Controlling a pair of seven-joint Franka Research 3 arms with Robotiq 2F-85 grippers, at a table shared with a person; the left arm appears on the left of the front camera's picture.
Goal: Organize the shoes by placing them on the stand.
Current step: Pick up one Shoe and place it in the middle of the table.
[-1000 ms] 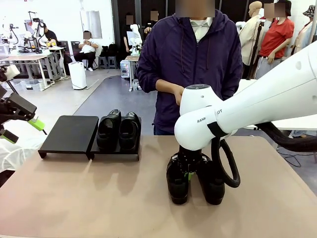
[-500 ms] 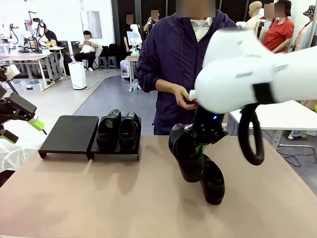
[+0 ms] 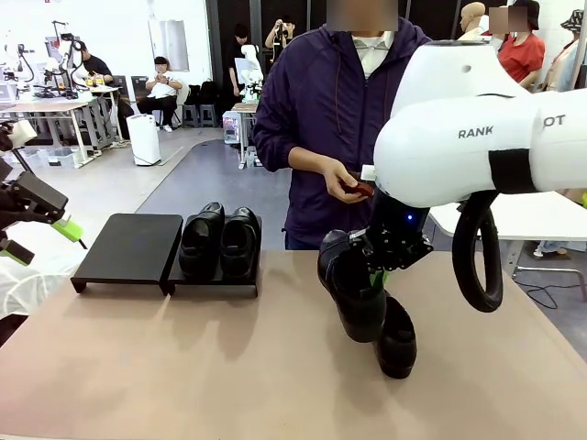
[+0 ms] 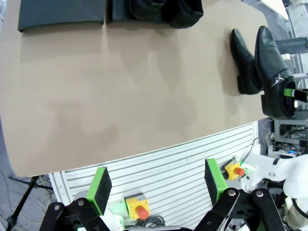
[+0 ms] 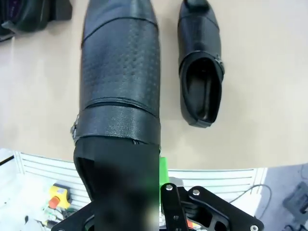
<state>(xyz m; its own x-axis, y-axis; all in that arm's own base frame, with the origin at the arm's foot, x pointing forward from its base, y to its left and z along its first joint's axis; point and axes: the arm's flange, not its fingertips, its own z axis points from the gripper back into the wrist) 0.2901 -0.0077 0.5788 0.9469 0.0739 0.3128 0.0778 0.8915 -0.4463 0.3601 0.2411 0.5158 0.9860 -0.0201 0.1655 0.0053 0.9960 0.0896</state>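
Beyond the far edge of the tan table (image 3: pixel 138 367) lies an open workshop with other tables and seated people. A person in a dark hooded jacket stands at that edge, one hand (image 3: pixel 337 180) holding a small reddish-brown object (image 3: pixel 360 190).

The stand (image 3: pixel 128 243) sits at the table's far left. Its left platform is bare, and its right platform carries two shoes (image 3: pixel 202 240) side by side.

Step in hand, as I judge it: carrying the third shoe (image 3: pixel 353 293) to the stand. My right gripper (image 3: pixel 377 272) is clamped on this shoe's heel end. The shoe hangs tilted, toe toward the far edge, raised off the table right of centre. The fourth shoe (image 3: pixel 396 335) lies flat on the table just beside it, toward the right edge; I cannot tell whether the two touch. My left gripper (image 4: pixel 157 183) hangs beyond the table's left edge, its jaws spread and empty.

Next move, as I judge it: lift clear of the fourth shoe and swing left across the table. I then level the held shoe and set it sole-down on the bare left platform without nudging the pair already there.
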